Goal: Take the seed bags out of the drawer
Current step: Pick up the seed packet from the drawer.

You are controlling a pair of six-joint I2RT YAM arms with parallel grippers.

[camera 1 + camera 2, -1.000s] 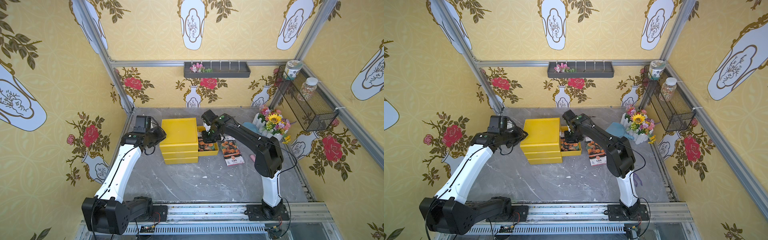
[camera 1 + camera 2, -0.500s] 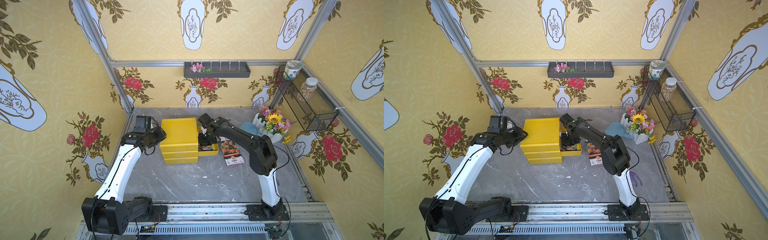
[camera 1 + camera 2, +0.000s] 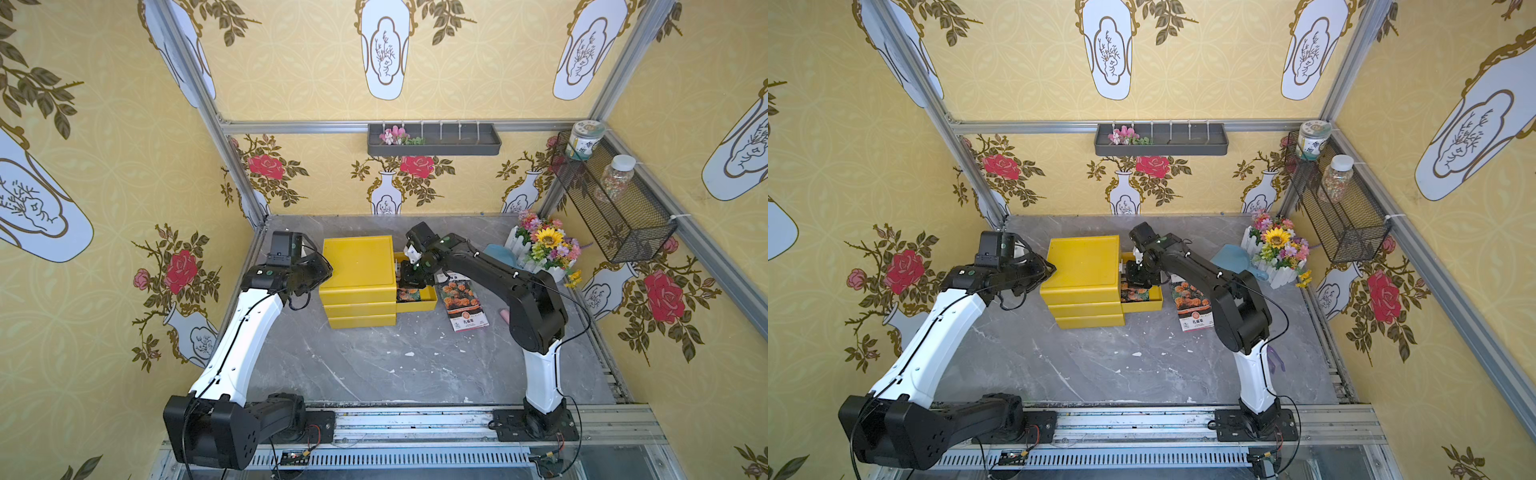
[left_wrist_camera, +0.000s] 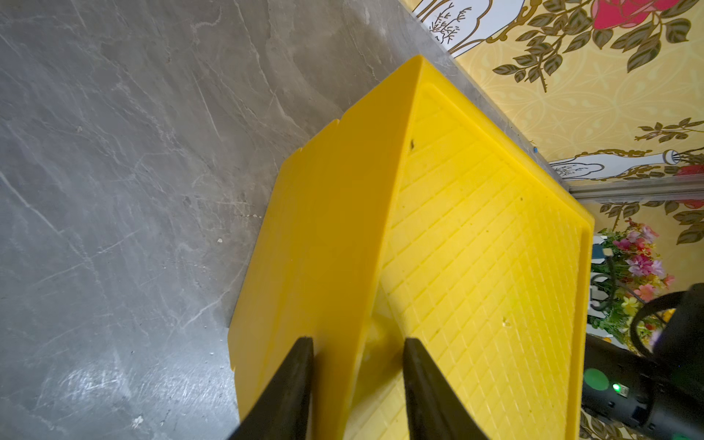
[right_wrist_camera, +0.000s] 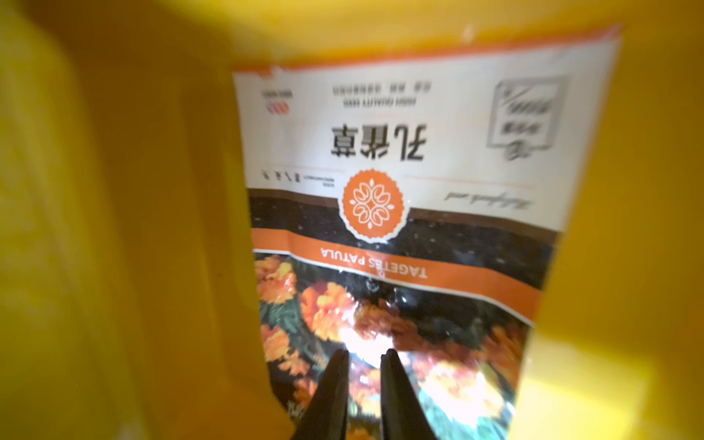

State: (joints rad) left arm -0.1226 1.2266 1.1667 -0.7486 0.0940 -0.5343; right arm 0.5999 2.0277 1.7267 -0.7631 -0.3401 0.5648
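Note:
A yellow three-drawer cabinet [image 3: 357, 262] [image 3: 1084, 262] stands mid-table with its middle drawer [image 3: 417, 306] [image 3: 1144, 306] pulled out to the right. One of the seed bags [image 3: 409, 294] [image 3: 1136, 294] [image 5: 400, 190], printed with orange flowers, lies flat in that drawer. Another seed bag [image 3: 464, 305] [image 3: 1192, 305] rests on the table just right of the drawer. My right gripper [image 3: 409, 282] [image 3: 1136, 282] [image 5: 364, 352] points down into the drawer over the bag's flower print, jaws a narrow gap apart, nothing between them. My left gripper [image 3: 326, 270] [image 3: 1050, 268] [image 4: 358, 339] is open at the cabinet's upper left edge [image 4: 476, 228].
A white fence pot of artificial flowers [image 3: 544, 249] and a blue scoop [image 3: 496, 251] stand back right. A wire basket with two jars [image 3: 611, 199] hangs on the right wall. A grey shelf [image 3: 432, 139] hangs on the back wall. A purple tool [image 3: 1275, 359] lies behind the right arm.
My right gripper has moved slightly right over the open drawer, and its jaws have parted slightly. The left arm and the cabinet have stayed put.

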